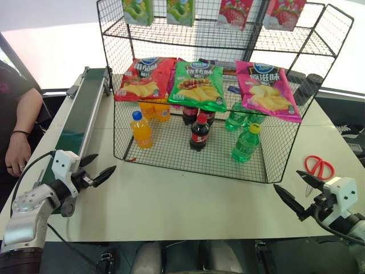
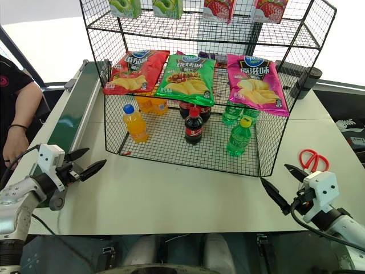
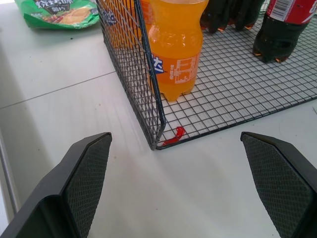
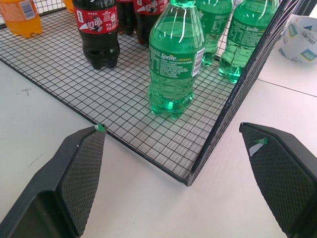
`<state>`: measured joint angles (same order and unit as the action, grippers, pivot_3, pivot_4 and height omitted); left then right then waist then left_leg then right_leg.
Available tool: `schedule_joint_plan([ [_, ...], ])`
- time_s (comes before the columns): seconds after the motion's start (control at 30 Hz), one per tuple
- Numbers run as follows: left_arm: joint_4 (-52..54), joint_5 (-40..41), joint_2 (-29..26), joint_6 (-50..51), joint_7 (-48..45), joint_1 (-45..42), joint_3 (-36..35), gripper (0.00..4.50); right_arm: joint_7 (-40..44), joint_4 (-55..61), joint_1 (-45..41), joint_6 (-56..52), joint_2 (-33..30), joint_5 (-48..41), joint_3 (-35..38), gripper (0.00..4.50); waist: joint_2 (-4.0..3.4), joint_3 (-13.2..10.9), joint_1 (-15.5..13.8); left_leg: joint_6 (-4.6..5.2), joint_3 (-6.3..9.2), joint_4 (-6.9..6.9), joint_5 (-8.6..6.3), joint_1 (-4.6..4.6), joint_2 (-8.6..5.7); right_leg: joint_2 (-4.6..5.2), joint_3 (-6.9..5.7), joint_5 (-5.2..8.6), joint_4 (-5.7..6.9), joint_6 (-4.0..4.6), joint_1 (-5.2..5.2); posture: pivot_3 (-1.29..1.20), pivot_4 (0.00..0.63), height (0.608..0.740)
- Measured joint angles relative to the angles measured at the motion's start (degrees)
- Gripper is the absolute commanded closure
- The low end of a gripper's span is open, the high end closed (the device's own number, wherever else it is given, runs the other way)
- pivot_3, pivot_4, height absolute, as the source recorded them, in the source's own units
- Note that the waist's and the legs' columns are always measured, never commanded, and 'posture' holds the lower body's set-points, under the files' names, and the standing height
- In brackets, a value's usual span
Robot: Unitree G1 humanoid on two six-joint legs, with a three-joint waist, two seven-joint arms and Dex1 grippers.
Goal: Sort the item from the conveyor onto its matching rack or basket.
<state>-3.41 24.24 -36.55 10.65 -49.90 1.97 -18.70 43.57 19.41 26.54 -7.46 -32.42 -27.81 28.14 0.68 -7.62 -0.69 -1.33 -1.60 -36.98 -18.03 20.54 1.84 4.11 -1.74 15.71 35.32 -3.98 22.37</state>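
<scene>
I'm looking over a white table [image 1: 171,200]. My left gripper [image 1: 97,169] is hovering empty with its fingers spread, beside the conveyor [image 1: 80,114]. My right gripper [image 1: 296,191] is hanging released too, just off the rack's [image 1: 268,171] front right corner. The green bottle [image 1: 246,144] is standing upright inside the bottom tier, near that right gripper, beside a cola bottle [image 1: 198,132].

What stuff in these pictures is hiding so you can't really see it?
- Back bottles in the rack: chip bags on the shelf above cover their tops in both eye views.
- Conveyor: its near end sits behind the left gripper.
- Person: cut off by the picture's left edge.
- Top-shelf packets: cut off by the upper edge.
</scene>
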Motion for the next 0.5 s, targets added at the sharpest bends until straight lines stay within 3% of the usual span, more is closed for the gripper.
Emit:
schedule_joint_plan([
  [0.5, -0.6, -1.2, 0.0, -1.0, 2.5, -0.5, -0.1, 0.05, -1.5, 0.7, -1.6, -1.0, 0.0, 0.6, -0.1, 0.00, -0.02, 0.0, 0.0, -0.01, -0.01, 0.02, 0.00, 0.02, -0.01, 0.02, 0.00, 0.00, -0.01, 0.00, 0.03, 0.00, 0.150, 0.740],
])
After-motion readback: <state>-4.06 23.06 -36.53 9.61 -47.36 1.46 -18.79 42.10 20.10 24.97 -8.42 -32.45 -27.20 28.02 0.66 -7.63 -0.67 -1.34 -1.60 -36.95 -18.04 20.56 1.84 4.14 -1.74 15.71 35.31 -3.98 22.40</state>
